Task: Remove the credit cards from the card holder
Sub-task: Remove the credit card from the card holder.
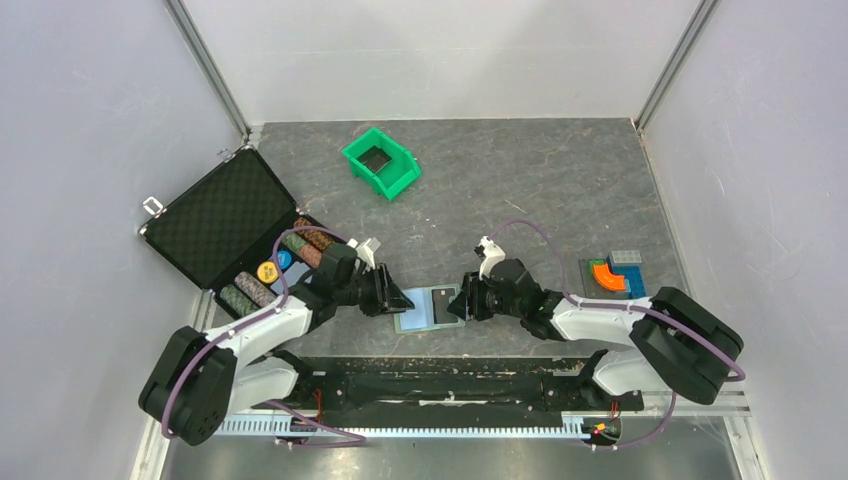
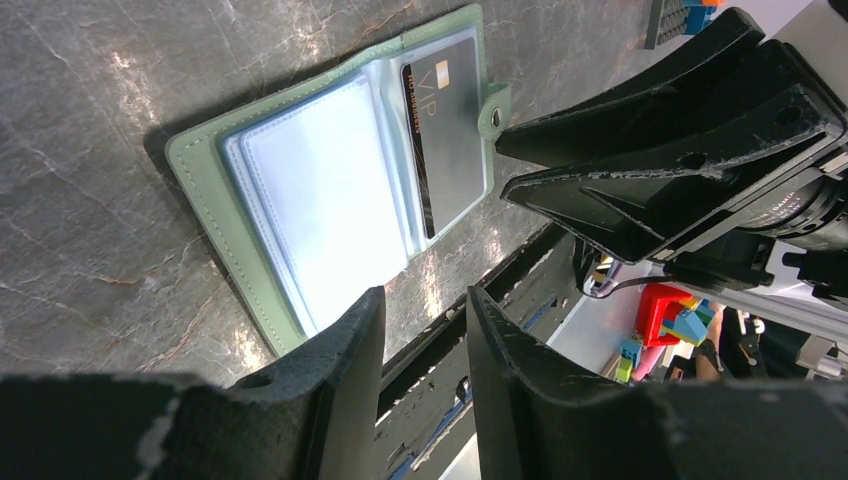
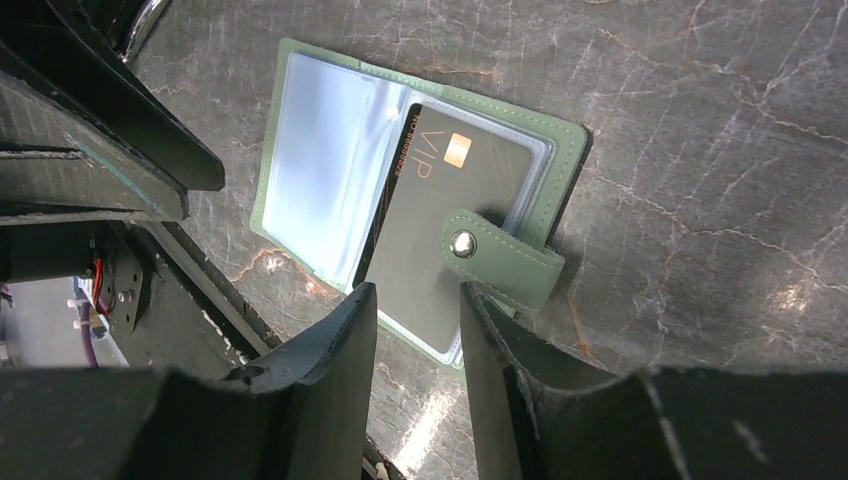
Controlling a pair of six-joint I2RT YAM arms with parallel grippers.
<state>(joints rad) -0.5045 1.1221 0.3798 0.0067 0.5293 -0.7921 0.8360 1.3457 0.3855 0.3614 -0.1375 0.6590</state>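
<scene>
The card holder (image 1: 412, 318) lies spread open on the grey table between both arms, pale green with clear sleeves. A dark credit card (image 3: 440, 230) marked VIP sits in its right-hand sleeve, and the closing tab (image 3: 505, 260) is folded over it. The same card (image 2: 450, 130) shows in the left wrist view; the left sleeve (image 2: 320, 200) looks pale and blank. My left gripper (image 2: 425, 295) is open at the holder's left edge, one fingertip over its corner. My right gripper (image 3: 418, 290) is open at the holder's right edge, the card's end showing between its tips. Neither holds anything.
A green plastic bin (image 1: 380, 162) stands at the back. An open black foam-lined case (image 1: 225, 225) with poker chips (image 1: 262, 272) lies at the left. Coloured blocks (image 1: 615, 272) sit at the right. White walls close in three sides.
</scene>
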